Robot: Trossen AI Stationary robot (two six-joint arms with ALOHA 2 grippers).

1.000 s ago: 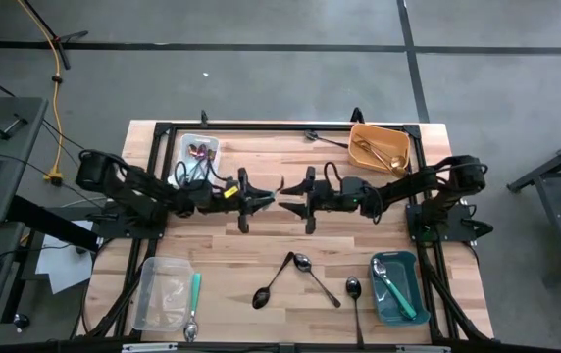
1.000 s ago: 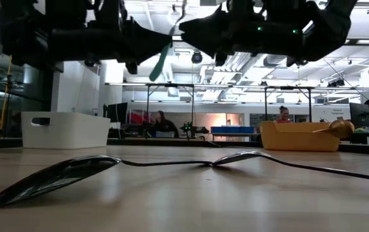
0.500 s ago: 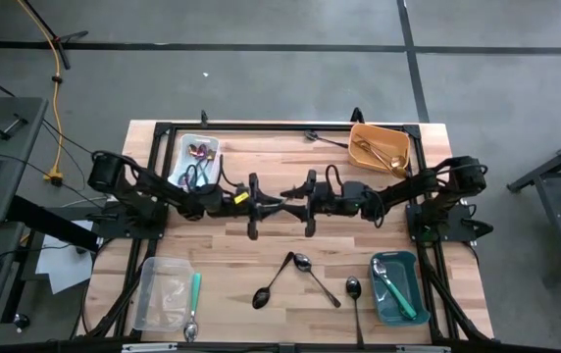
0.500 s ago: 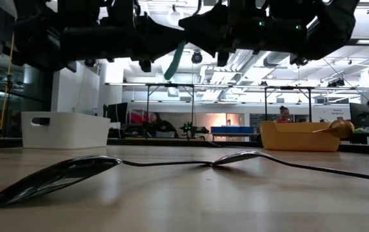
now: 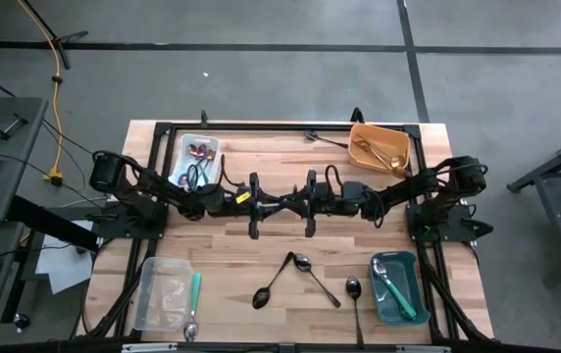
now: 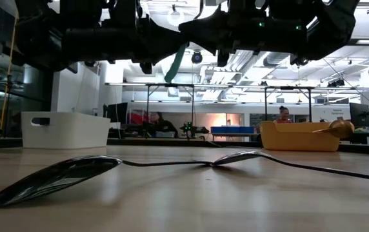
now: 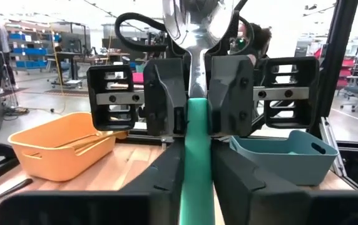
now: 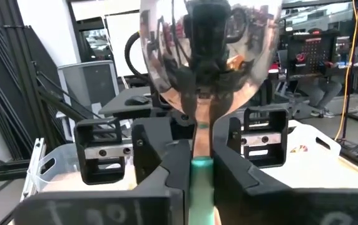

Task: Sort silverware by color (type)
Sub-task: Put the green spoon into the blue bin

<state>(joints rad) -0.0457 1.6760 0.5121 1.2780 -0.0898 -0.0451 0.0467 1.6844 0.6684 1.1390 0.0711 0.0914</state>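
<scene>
Both arms meet above the middle of the table. Between them is a spoon with a teal-green handle (image 6: 175,63) and a silver bowl (image 8: 207,56). My left gripper (image 5: 277,204) comes from the table's left and is shut on the handle (image 7: 198,169). My right gripper (image 5: 290,203) faces it from the right, its fingers closed around the same spoon (image 8: 201,181). In the low view the handle slants down between the two grippers. Three black spoons (image 5: 276,279) lie on the near part of the table. My left gripper pinches the teal handle (image 7: 198,156) between its two fingers, coming level from the table's left. The spoon is lifted clear and slants, bowl end up. My right gripper pinches the spoon where the teal handle meets the silver neck (image 8: 202,164), coming level from the table's right. The bowl rises above its fingers.
A white bin (image 5: 200,157) stands far left, an orange bin (image 5: 379,147) with gold pieces far right. A teal bin (image 5: 395,286) with a teal-handled spoon is near right, a clear bin (image 5: 166,292) near left. A teal-handled utensil (image 5: 194,299) lies beside the clear bin.
My left gripper has carried the teal-handled spoon toward the table's right until it met my right gripper, which stayed in place. The gap between the two grippers has closed.
</scene>
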